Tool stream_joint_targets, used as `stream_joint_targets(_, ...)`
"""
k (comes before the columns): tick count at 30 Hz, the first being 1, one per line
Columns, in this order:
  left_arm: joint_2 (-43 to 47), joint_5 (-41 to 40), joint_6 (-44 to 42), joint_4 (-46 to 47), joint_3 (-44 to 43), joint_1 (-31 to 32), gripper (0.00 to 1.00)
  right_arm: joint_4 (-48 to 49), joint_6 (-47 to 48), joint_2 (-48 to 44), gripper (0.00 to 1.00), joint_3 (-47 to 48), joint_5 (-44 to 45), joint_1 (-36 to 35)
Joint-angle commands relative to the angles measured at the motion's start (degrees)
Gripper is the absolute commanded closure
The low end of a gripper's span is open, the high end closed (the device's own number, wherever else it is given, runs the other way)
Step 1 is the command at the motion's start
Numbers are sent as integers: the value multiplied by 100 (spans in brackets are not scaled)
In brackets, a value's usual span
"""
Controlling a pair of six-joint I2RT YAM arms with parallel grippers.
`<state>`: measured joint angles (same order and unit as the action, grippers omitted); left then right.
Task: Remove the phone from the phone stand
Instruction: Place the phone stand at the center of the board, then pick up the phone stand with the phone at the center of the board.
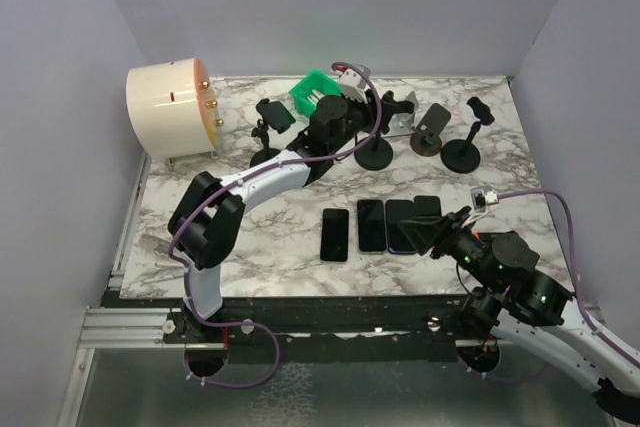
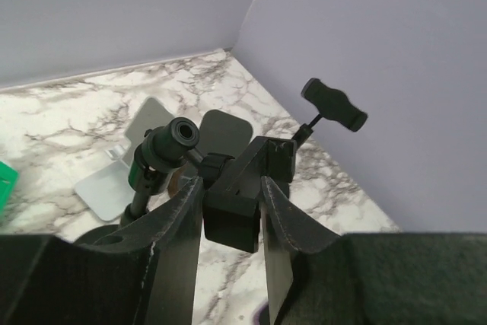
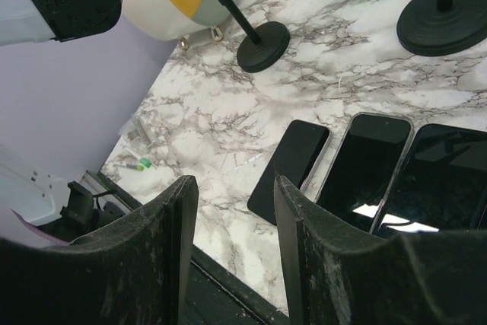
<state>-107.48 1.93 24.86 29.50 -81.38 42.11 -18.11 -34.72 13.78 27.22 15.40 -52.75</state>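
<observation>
My left gripper (image 1: 345, 113) reaches to the back of the table and is opening around the black clamp head (image 2: 232, 222) of a phone stand (image 1: 375, 153). Both fingers are at the sides of that block. Its jointed arm and the knob (image 2: 175, 136) rise just beyond the fingertips (image 2: 194, 188). No phone shows in that clamp. Several dark phones (image 1: 335, 234) lie flat in a row at the table's front middle. My right gripper (image 3: 233, 188) hovers open and empty over the right side of the phone row.
More stands fill the back: a tall one with a bare clamp (image 1: 480, 109), a brown plate stand (image 1: 432, 119), a silver wedge (image 2: 114, 188), and a left one (image 1: 270, 125) bearing a dark plate. A green crate (image 1: 315, 92) and a white drum (image 1: 170, 109) sit at the back left.
</observation>
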Motion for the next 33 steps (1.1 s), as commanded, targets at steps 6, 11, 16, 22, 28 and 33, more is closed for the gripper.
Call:
stream_joint_targets(6,617,270,-99,373,172,-13,38,-128,-77,-9,51,65,136,15)
stream_joint_targets(11,1133,206,-242,365,411,-11,26,-203,-96,-29,51,98,156,19)
stream_joint_targets(16,2477,-340,-750,344,1335,-18,4,-210,-136,-59,51,11,205,18)
stream_joint_targets(22,4276,-1989,-863,-440,2499,-17,1,80,-185,38,51,-195,306,16)
stream_joint_targets(28,5256,-3595,-55,-1840,2966,-22,1,647,-199,493,51,-311,240,12)
stream_joint_targets(33,4977,-4900,943,-3006,2689,-52,6,957,-262,1135,51,-192,15,14)
